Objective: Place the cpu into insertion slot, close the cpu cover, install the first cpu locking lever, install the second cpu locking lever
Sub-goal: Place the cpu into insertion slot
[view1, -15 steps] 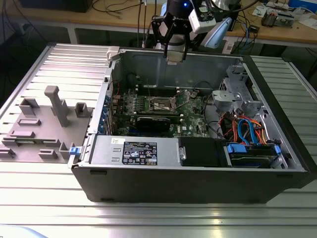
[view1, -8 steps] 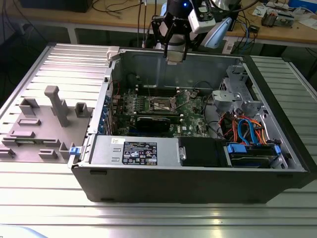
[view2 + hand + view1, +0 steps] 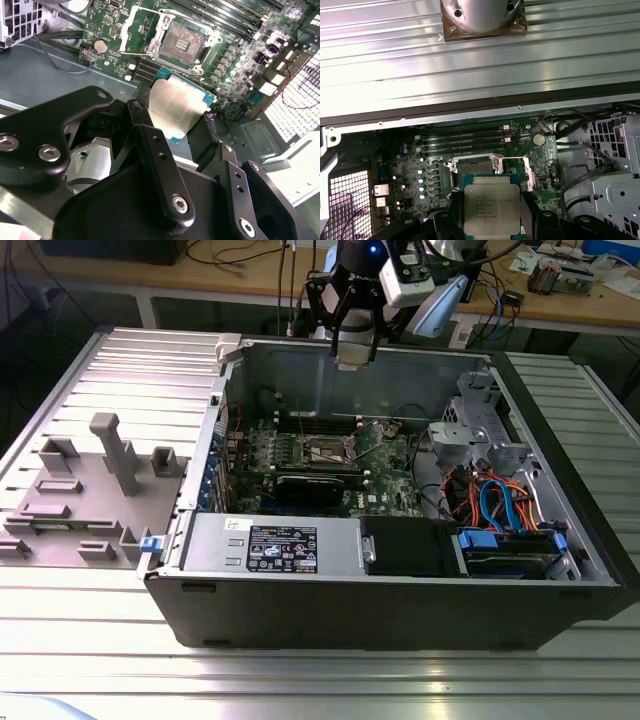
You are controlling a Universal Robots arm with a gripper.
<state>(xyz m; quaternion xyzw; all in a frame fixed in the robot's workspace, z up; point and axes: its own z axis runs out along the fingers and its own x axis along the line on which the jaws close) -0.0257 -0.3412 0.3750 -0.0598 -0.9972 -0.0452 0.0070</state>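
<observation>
1. Gripper (image 3: 492, 212) is closed on the cpu (image 3: 491, 210), with one black finger (image 3: 454, 215) pressing against each of two opposite edges of the chip.
2. In the second wrist view the cpu (image 3: 177, 107) sits between the same fingers (image 3: 141, 117), its dull silver top facing the camera and a green edge showing around it.
3. In the exterior view the gripper (image 3: 354, 352) hangs above the far wall of the open computer case (image 3: 400, 600), and the cpu (image 3: 353, 352) is a small pale piece at its tip, well clear of the board.
4. The insertion slot (image 3: 184, 42) lies bare on the green circuit board (image 3: 235, 55), its dark contact field exposed and apart from the chip.
5. The cpu cover (image 3: 123, 35) is swung open beside the slot, and the board shows through its cut-out.
6. In the first wrist view part of the insertion slot (image 3: 481, 169) shows past the held chip, with the long memory slots (image 3: 465, 142) beyond it.
7. A round coin battery (image 3: 101, 46) sits on the board near the open cover.
8. A grey fixture block (image 3: 100, 490) stands on the ribbed metal table (image 3: 300, 680) at the exterior view's left of the case.
</observation>
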